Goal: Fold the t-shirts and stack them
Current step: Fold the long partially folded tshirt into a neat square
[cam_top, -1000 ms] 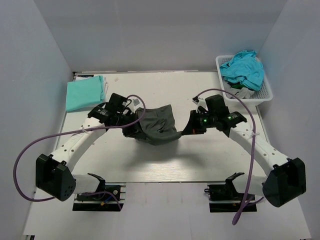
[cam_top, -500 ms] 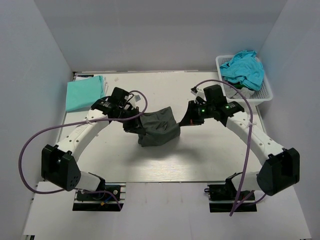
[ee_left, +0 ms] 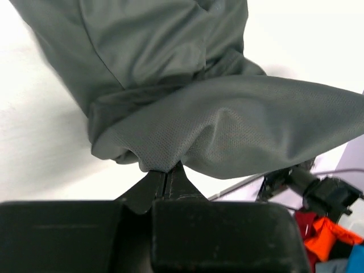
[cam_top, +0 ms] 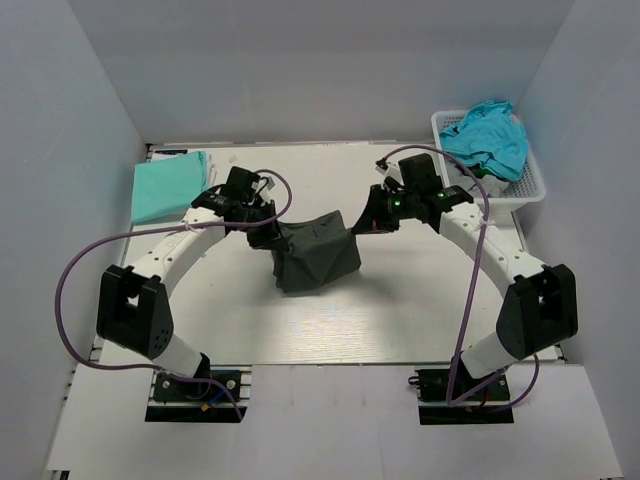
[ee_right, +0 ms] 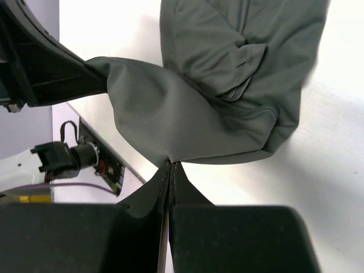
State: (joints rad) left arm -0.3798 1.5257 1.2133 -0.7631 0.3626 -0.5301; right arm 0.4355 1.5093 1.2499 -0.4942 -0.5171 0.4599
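Note:
A dark charcoal-grey t-shirt (cam_top: 316,252) hangs between my two grippers above the middle of the table, its lower part draped on the surface. My left gripper (cam_top: 272,234) is shut on its left edge, seen in the left wrist view (ee_left: 166,169) pinching the cloth (ee_left: 227,125). My right gripper (cam_top: 358,228) is shut on its right edge, seen in the right wrist view (ee_right: 172,164) pinching the cloth (ee_right: 187,114). A folded mint-green t-shirt (cam_top: 168,184) lies at the back left. Teal t-shirts (cam_top: 488,138) are piled in the basket.
A white lattice basket (cam_top: 530,186) stands at the back right corner with teal and grey cloth in it. Purple cables loop from both arms. Grey walls enclose the table on three sides.
Both grippers have moved toward the back of the table with the charcoal shirt, dragging it backward; the arms have stretched out further.

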